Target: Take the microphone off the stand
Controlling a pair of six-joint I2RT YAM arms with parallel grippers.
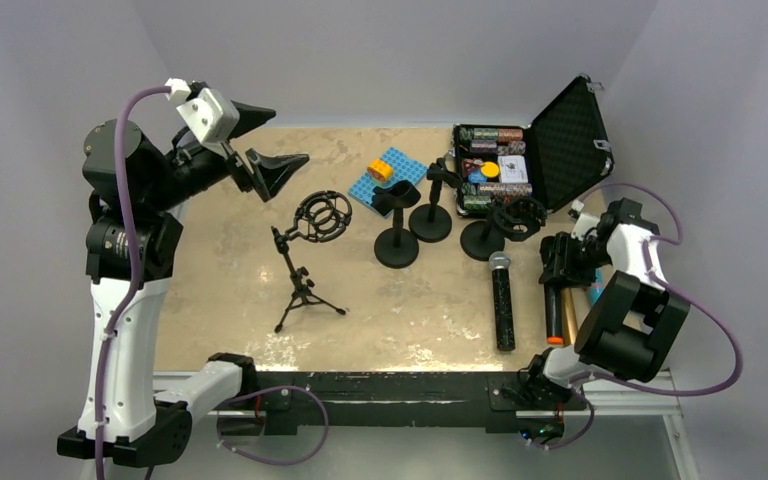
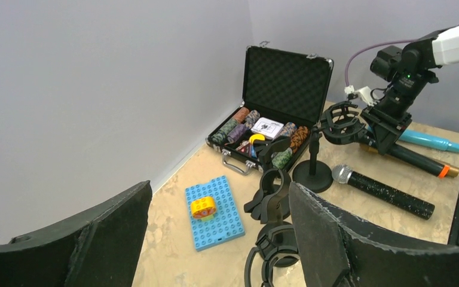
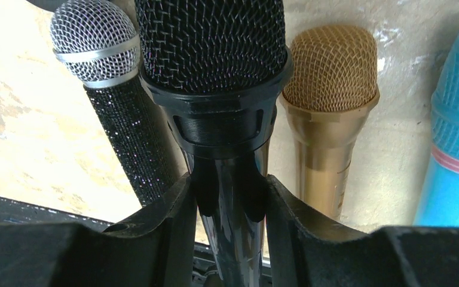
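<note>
My right gripper [image 1: 558, 262] is shut on a glossy black microphone [image 3: 215, 42] with a black mesh head, gripping it just below the head, and it also shows in the right wrist view [image 3: 230, 191]. In the left wrist view that microphone [image 2: 415, 156] runs from the gripper to an orange tail end. Its head lies right beside the black shock-mount stand [image 1: 515, 215], which also shows in the left wrist view [image 2: 340, 122]; no ring shows around the head. My left gripper [image 1: 270, 140] is open and empty, raised at the far left.
A glittery black microphone [image 1: 503, 300], a gold one [image 1: 568, 315] and a blue one [image 3: 454, 119] lie under my right gripper. A tripod stand [image 1: 305, 250], two round-base clip stands [image 1: 397, 240], a blue brick plate [image 1: 388, 175] and an open chip case [image 1: 520, 160] are there too.
</note>
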